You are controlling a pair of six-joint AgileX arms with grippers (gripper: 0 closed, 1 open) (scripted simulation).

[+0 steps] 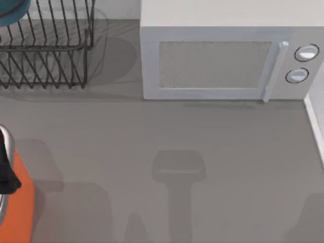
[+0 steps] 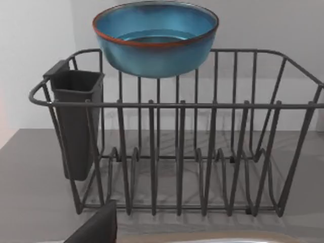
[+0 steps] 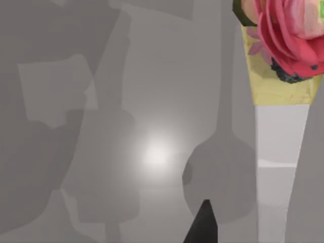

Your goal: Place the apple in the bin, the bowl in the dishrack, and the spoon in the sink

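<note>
In the top view the black wire dishrack (image 1: 45, 48) fills the upper left of the frame, and the blue bowl (image 1: 11, 12) peeks in at the very upper left corner, over the rack's far end. The white microwave (image 1: 230, 55) stands along the upper middle and right, door shut, with two round knobs (image 1: 302, 63) at its right end; no brand or lettering can be read on it. The orange bin (image 1: 17, 207) with its silvery rim sits at the lower left edge, and a dark part of the left arm (image 1: 7, 169) lies over it. The grey table (image 1: 177, 152) spreads across the middle.

The left wrist view looks at the dishrack (image 2: 177, 152) from the side, with the bowl (image 2: 155, 38) at the upper middle of the frame, level with the rack's top rail at its far side. Whether it rests on the wire or hangs just above it cannot be told. A dark cutlery holder (image 2: 76, 121) hangs inside the rack's end at the left of the frame. A dark finger (image 2: 98, 228) of the left gripper shows at the lower left; whether the fingers are apart or together cannot be told.

The right wrist view shows the table (image 3: 152, 101), a pink flower (image 3: 291, 33) on yellow at the upper right, and a dark fingertip (image 3: 202, 225) of the right gripper at the bottom; its state cannot be told either.
</note>
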